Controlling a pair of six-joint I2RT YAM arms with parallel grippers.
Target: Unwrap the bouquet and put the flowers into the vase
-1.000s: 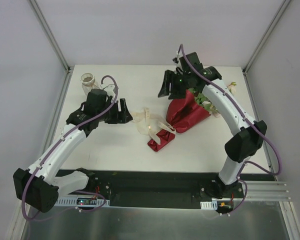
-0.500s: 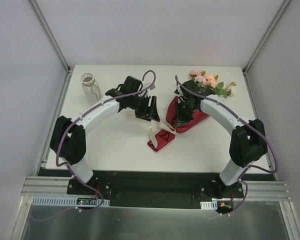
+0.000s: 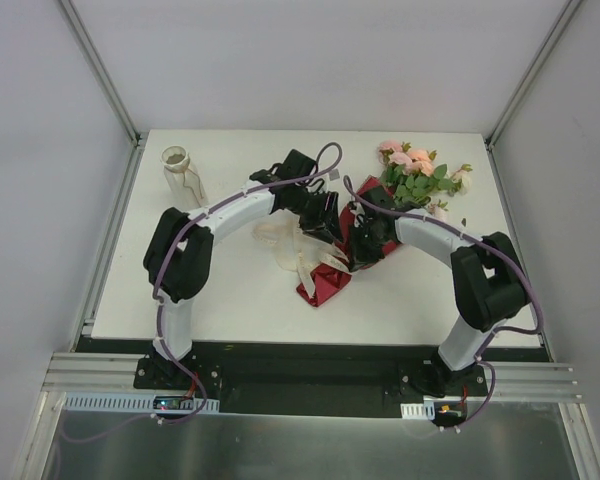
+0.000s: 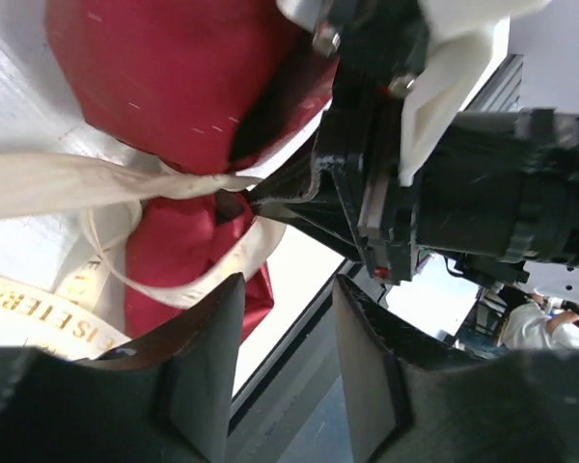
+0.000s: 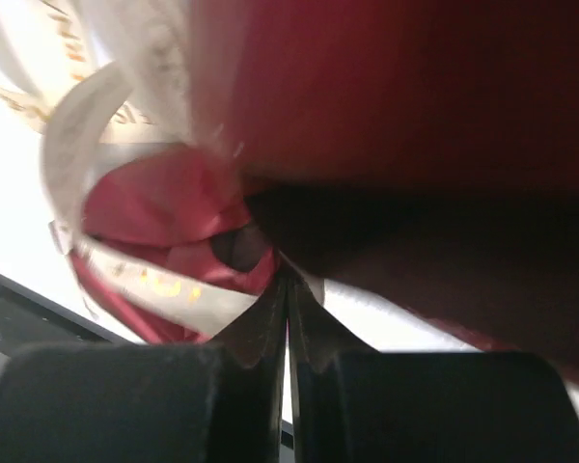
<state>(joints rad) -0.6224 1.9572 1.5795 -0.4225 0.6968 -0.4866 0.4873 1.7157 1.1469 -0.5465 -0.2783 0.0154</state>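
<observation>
The bouquet lies at the table's middle right, with its dark red paper (image 3: 375, 225) tied by a cream ribbon (image 3: 298, 252) and its pink and cream flowers (image 3: 408, 165) pointing to the back right. My right gripper (image 3: 363, 255) is shut, its tips (image 5: 288, 278) pressed against the tied waist where the ribbon (image 5: 164, 289) crosses the paper (image 5: 386, 96). Whether a strand is pinched does not show. My left gripper (image 3: 327, 222) hovers open (image 4: 289, 285) just short of the ribbon knot (image 4: 188, 183), with nothing between its fingers. The clear vase (image 3: 177, 170) stands at the back left.
Both arms arch over the table's middle and their grippers nearly meet at the wrap. The right gripper's black body (image 4: 463, 193) fills the right half of the left wrist view. Loose ribbon loops (image 3: 280, 235) spread on the table left of the wrap.
My left arm swung right from beside the vase to the ribbon knot, its jaws narrowing. My right gripper dropped from above the wrap to the tied waist and shut.
</observation>
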